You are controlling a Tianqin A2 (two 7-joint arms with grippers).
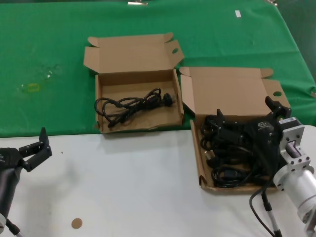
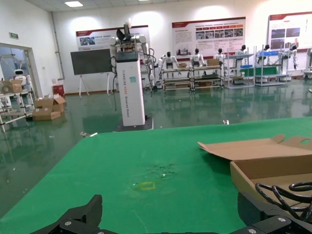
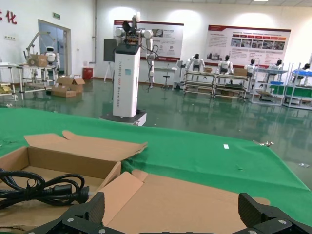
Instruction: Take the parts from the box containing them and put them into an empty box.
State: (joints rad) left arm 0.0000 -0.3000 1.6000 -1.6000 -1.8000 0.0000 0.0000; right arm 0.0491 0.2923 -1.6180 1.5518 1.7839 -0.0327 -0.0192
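My right hand [image 1: 247, 129], spread wide over the floppy, tangly power cables [image 1: 228, 158], should pinch a chunky plug; left hand [image 1: 35, 149] waits, spread.

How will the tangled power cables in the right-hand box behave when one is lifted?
The power cables lie in loose overlapping coils, so they are probably floppy and may drag neighbours along. Their chunky plugs would likely dangle and swing. The right end effector is open above them.

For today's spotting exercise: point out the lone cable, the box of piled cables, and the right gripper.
lone cable [image 1: 129, 104], head view, on its coiled middle.
box of piled cables [image 1: 227, 90], head view, on its raised lid.
right gripper [image 1: 247, 121], head view, between its fingertips.
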